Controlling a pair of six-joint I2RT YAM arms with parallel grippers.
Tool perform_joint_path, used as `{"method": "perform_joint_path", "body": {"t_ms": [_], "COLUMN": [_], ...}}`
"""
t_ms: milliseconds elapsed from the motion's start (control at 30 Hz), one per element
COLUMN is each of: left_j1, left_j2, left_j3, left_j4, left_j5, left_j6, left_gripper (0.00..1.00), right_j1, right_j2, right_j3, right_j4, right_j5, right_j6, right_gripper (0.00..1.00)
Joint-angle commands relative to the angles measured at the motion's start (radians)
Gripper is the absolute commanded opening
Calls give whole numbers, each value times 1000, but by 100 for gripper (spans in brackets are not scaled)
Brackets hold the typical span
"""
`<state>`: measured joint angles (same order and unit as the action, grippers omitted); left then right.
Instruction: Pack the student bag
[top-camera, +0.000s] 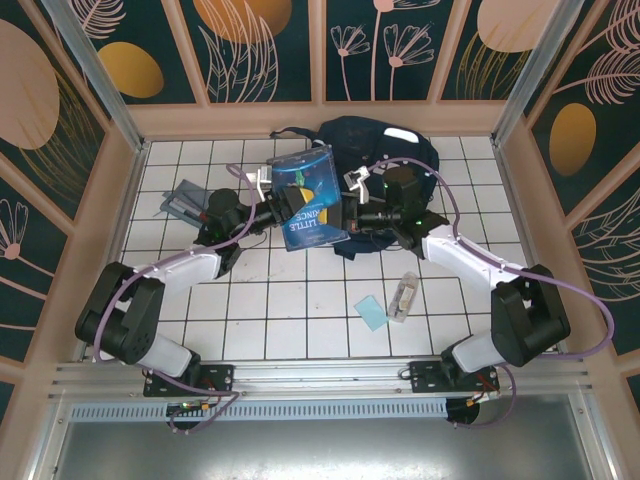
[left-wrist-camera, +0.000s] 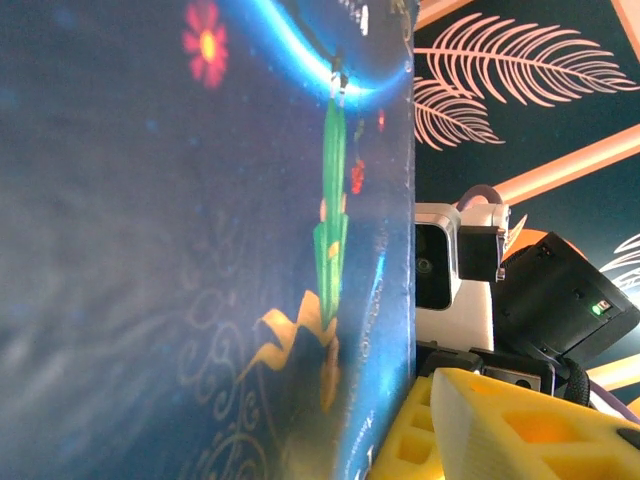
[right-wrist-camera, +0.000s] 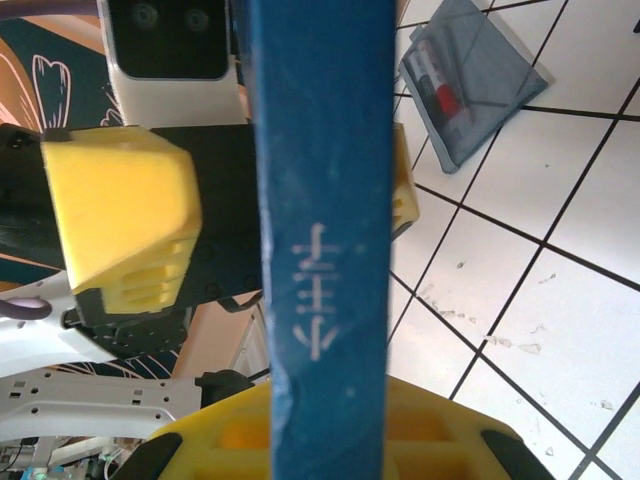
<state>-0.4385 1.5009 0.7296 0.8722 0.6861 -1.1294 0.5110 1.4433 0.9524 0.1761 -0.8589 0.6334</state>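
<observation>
The student bag (top-camera: 385, 140), a navy backpack, lies at the back of the tiled table. In front of it a blue picture book (top-camera: 308, 195) is held up in the air between both arms. My right gripper (top-camera: 350, 205) is shut on the book's edge, and its yellow fingers (right-wrist-camera: 440, 430) clamp the blue spine (right-wrist-camera: 320, 250). My left gripper (top-camera: 280, 198) straddles the book's other side with its jaws apart; in the right wrist view its yellow finger (right-wrist-camera: 120, 220) stands a gap away from the spine. The cover (left-wrist-camera: 200, 250) sits close to the left wrist camera beside one yellow finger (left-wrist-camera: 500, 425).
A flat grey pouch (top-camera: 185, 203) lies at the left, also seen on the tiles in the right wrist view (right-wrist-camera: 475, 85). A light blue card (top-camera: 372, 313) and a clear packet (top-camera: 404, 297) lie near the front right. Wooden walls ring the table.
</observation>
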Motion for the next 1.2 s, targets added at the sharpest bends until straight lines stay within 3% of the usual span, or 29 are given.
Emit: {"method": "perform_joint_path", "body": {"t_ms": [0, 200, 233, 300, 367, 500, 700, 1033, 1167], "left_j1": [9, 9, 9, 9, 9, 9, 9, 9, 9], "left_j2": [-55, -70, -72, -68, -63, -50, -28, 31, 46], "left_j3": [26, 64, 73, 99, 109, 99, 101, 112, 107], "left_j4": [-85, -174, -188, -243, -266, -237, -166, -236, -103], "left_j5": [-44, -157, -162, -168, -165, -143, -96, -109, -53], "left_j6": [78, 62, 65, 85, 99, 99, 85, 110, 44], "left_gripper": [0, 0, 14, 64, 83, 97, 93, 97, 94], "right_j1": [-42, -45, -47, -58, -75, -93, -103, -97, -94], "right_j2": [11, 30, 30, 24, 8, -25, -50, -83, -65], "right_j3": [28, 74, 83, 88, 78, 57, 25, -11, -48], "right_j4": [-7, -32, -46, -68, -67, -68, -31, 85, 172], "right_j5": [76, 117, 118, 100, 75, 36, 12, -69, -91], "right_j6": [-29, -56, -64, -80, -78, -72, -50, 31, 76], "right_gripper": [0, 0, 0, 0, 0, 0, 0, 0, 0]}}
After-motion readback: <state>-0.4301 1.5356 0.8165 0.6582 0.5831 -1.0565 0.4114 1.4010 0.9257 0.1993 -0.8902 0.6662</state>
